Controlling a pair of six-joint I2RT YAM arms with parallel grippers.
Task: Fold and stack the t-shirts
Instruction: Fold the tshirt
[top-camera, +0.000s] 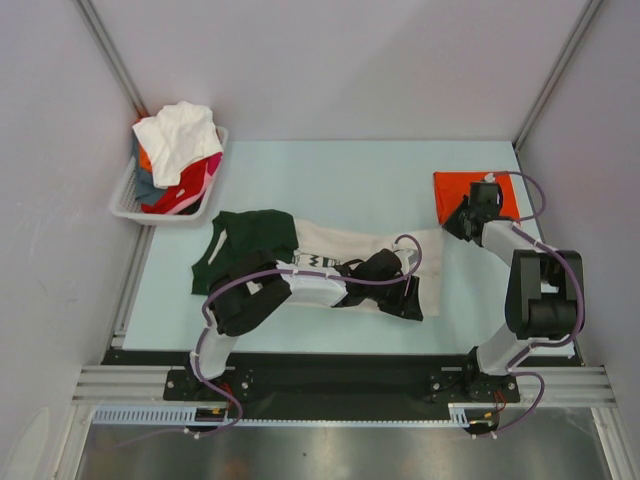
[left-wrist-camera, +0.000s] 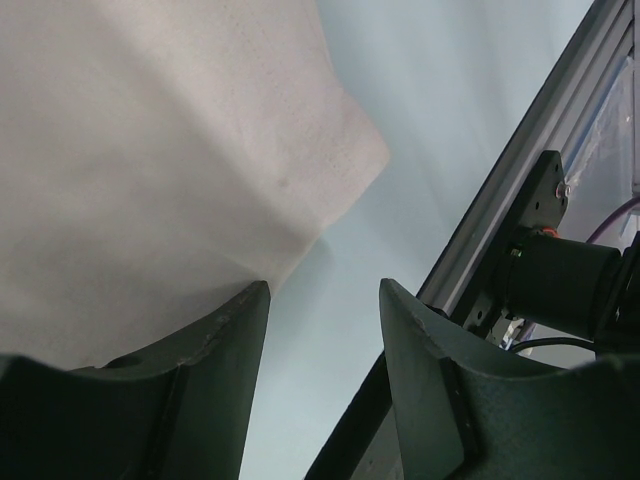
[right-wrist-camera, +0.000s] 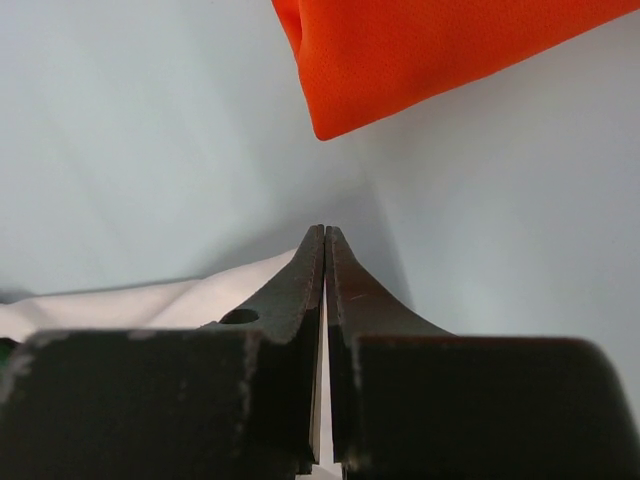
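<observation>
table (top-camera: 330, 170): pale blue-green, smooth matte. Open surface along the far side and between the two shirts.
cream t-shirt (top-camera: 340, 245): soft knit with dark green shoulders and sleeves and a small dark chest print. It lies flat across the table's middle, collar end to the left, hem end to the right. The hem edge is rumpled, and the near corner is rounded and slightly lifted in the left wrist view (left-wrist-camera: 150, 150).
left arm (top-camera: 300, 285): white and black, stretched across the shirt's near side.
basket (top-camera: 125, 205): white slotted plastic at the far-left corner, against the wall.
shirt pile (top-camera: 180, 135): loose heap in the basket with a crumpled white one on top. Red, pink and orange show underneath, spilling over the rim.
orange-red t-shirt (top-camera: 450, 195): smooth fine weave, folded to a neat rectangle with crisp edges. It sits at the far right, close to the cream one.
frame rail (left-wrist-camera: 520, 170): aluminium extrusion along the table's near edge, close beside the left fingers.
left gripper (left-wrist-camera: 325, 290): jaws roughly half apart, with only bare table between them. One fingertip is at the cream hem corner.
right gripper (right-wrist-camera: 325, 232): jaws pressed together, gripping the cream shirt's far hem corner. The tips are near the orange shirt's near corner, not touching.
</observation>
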